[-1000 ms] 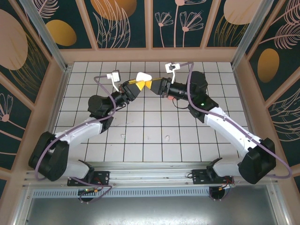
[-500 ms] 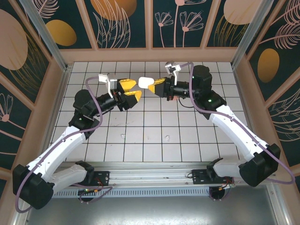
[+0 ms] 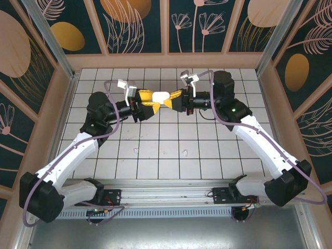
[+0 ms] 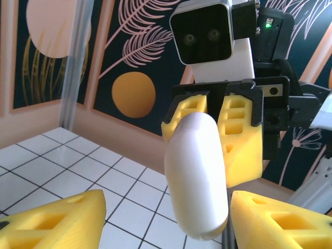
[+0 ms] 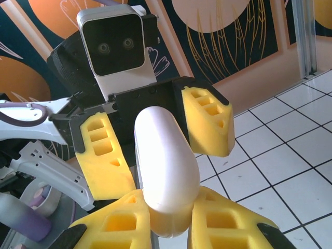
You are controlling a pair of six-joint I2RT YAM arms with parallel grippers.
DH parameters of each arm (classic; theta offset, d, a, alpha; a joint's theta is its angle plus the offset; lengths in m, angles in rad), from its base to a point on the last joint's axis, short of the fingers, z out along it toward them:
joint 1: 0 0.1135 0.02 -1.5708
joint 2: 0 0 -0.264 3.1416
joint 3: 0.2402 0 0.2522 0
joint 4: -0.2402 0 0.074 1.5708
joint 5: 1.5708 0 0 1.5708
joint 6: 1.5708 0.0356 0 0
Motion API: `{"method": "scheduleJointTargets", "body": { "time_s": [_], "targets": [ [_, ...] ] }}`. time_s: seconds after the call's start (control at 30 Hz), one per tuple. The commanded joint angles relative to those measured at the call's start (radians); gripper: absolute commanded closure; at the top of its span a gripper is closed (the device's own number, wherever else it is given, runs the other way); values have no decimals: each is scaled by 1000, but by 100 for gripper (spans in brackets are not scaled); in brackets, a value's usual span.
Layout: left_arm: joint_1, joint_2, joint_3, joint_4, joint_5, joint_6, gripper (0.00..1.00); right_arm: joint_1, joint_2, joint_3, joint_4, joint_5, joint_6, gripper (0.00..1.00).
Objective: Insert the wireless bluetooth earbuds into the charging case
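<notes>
Dark grout lines grid the white-tiled table (image 3: 166, 167), boxed in by wood-framed patterned panels. Two tiny pale specks lie well apart on its near half, apparently earbuds: the left earbud (image 3: 136, 151) and the right earbud (image 3: 184, 152).

My counter (image 3: 166, 150) is a flat top of small white square tiles with dark grout lines. All around me are dark teal wall panels (image 3: 137, 23) printed with peach leaves, flowers and gold-orange circles, set in pale wooden frames (image 3: 165, 61). Silver aluminium posts (image 3: 49, 36) slant up at the back corners. The near edge has a silver metal rail (image 3: 166, 185), then a grey metal sheet (image 3: 166, 231). Light's bright and even.
</notes>
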Motion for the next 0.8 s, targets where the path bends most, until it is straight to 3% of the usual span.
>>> {"method": "scheduleJointTargets", "body": {
  "time_s": [0.0, 0.17, 0.43, 0.63, 0.77],
  "targets": [
    [5, 21, 5, 128, 75, -76, 38, -2, 10, 13, 12, -37, -27, 90],
    [4, 41, 7, 167, 79, -99, 44, -2, 17, 7, 10, -35, -30, 90],
    [6, 57, 0, 178, 110, -110, 73, -2, 15, 6, 10, -17, -33, 90],
    [5, 57, 17, 80, 96, -41, 90, -3, 23, 42, -2, 82, -23, 75],
    [5, 52, 52, -46, 96, 42, 93, -2, 37, 73, -6, 101, -23, 71]
  ]
}}
